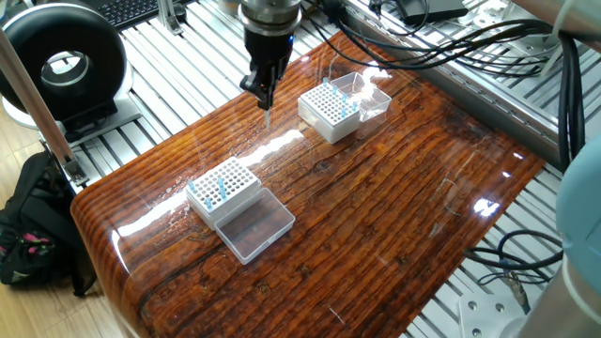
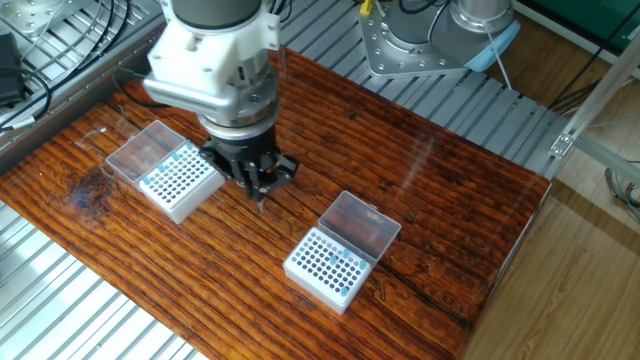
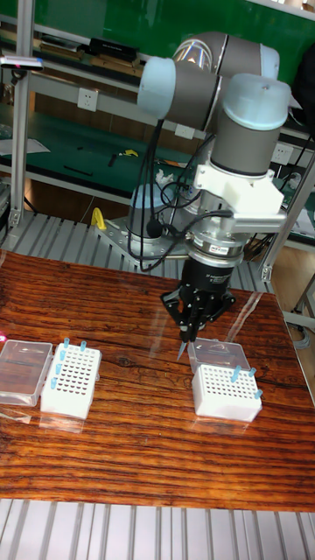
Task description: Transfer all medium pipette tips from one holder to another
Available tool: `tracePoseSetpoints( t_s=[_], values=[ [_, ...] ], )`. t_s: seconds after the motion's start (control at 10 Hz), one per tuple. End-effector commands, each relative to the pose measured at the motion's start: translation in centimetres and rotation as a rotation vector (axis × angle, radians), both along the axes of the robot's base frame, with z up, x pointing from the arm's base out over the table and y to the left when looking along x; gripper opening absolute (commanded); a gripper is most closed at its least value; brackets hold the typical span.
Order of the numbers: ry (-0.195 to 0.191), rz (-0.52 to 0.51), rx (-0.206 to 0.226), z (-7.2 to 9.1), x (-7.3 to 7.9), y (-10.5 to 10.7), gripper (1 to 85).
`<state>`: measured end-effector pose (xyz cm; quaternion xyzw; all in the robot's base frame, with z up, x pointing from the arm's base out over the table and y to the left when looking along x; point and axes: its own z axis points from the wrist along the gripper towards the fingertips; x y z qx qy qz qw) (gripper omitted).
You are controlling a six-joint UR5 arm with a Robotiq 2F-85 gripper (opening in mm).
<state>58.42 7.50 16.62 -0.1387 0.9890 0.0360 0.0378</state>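
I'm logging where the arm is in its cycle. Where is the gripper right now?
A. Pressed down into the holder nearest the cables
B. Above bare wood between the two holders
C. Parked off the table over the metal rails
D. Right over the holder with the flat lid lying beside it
B: the gripper hangs over bare table between the two holders, with a thin tip pointing down from its closed fingers.
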Motion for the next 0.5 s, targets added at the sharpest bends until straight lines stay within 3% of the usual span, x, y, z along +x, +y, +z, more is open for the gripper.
tracePoseSetpoints(
  t_s=[0.0, 0.1, 0.4],
  values=[
    [-0.036, -0.133, 0.064, 0.3, 1.4, 0.8, 6.7],
    [-0.047, -0.123, 0.051, 0.1, 1.5, 0.5, 6.0],
    [-0.013, -0.011, -0.015, -0.1, 1.7, -4.7, 4.7]
  ],
)
